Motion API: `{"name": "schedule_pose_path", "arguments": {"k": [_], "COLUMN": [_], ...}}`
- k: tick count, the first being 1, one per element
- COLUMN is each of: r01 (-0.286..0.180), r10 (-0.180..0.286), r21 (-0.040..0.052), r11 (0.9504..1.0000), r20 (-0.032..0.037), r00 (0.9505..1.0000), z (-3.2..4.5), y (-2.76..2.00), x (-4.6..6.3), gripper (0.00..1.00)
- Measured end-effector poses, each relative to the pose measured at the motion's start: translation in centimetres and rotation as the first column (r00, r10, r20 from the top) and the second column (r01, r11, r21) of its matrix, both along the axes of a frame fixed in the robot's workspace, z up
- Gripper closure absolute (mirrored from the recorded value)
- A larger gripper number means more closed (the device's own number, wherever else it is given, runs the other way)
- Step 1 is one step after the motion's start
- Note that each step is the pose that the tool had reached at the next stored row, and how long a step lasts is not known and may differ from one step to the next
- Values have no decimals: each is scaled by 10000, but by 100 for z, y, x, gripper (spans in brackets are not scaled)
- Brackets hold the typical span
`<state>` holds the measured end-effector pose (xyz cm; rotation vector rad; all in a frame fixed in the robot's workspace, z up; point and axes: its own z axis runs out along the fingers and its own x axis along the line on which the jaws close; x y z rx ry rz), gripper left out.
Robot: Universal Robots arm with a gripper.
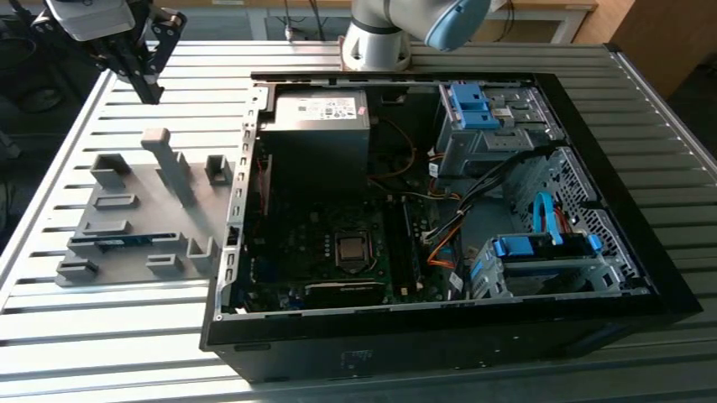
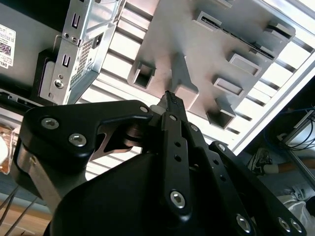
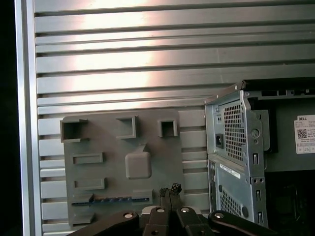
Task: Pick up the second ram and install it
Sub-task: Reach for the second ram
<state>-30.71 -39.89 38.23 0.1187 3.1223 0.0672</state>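
Hand [image 1: 148, 94] hangs closed, well apart from second ram [image 1: 112, 244].

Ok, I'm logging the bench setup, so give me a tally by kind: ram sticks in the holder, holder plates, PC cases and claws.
ram stick in the holder: 1
grey holder plate: 1
PC case, side open: 1
claw: 1
Total: 4
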Motion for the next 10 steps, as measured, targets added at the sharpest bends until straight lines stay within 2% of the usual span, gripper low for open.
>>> {"name": "schedule_pose_path", "arguments": {"k": [10], "r01": [0], "r10": [0], "r21": [0], "r11": [10000], "r20": [-2], "r00": [10000], "z": [-3], "y": [0], "x": [-43], "gripper": [89]}}
